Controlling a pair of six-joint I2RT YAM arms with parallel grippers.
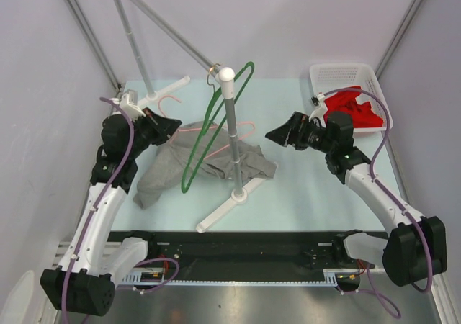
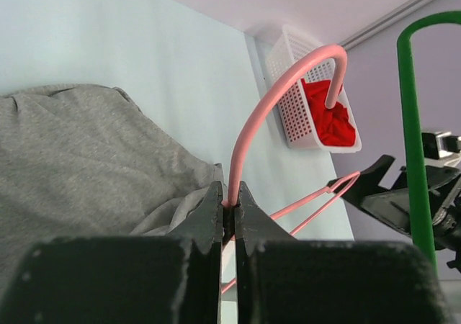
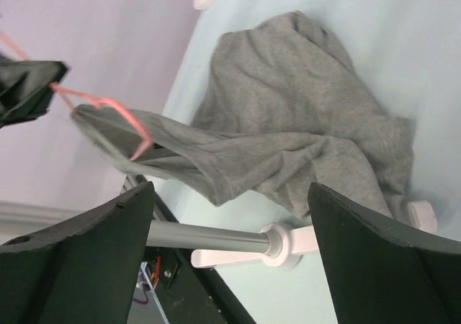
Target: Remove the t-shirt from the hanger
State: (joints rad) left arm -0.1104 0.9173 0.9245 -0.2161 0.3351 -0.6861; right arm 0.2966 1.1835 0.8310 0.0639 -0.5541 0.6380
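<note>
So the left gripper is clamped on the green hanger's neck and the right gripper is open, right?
Not quite: the left gripper is clamped on the pink hanger, not the green hanger, as the left wrist view shows. The right gripper is indeed open.

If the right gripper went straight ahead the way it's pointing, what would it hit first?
Ahead of the right gripper, probably the gray t-shirt first, the fold stretched from the pink hanger; the rack pole runs just beside that line, depth unclear.

White links (image 1: 97,209), black joints (image 1: 115,133) and bases (image 1: 414,250), purple cables (image 1: 389,126), black tapered end effectors (image 1: 178,128)
</note>
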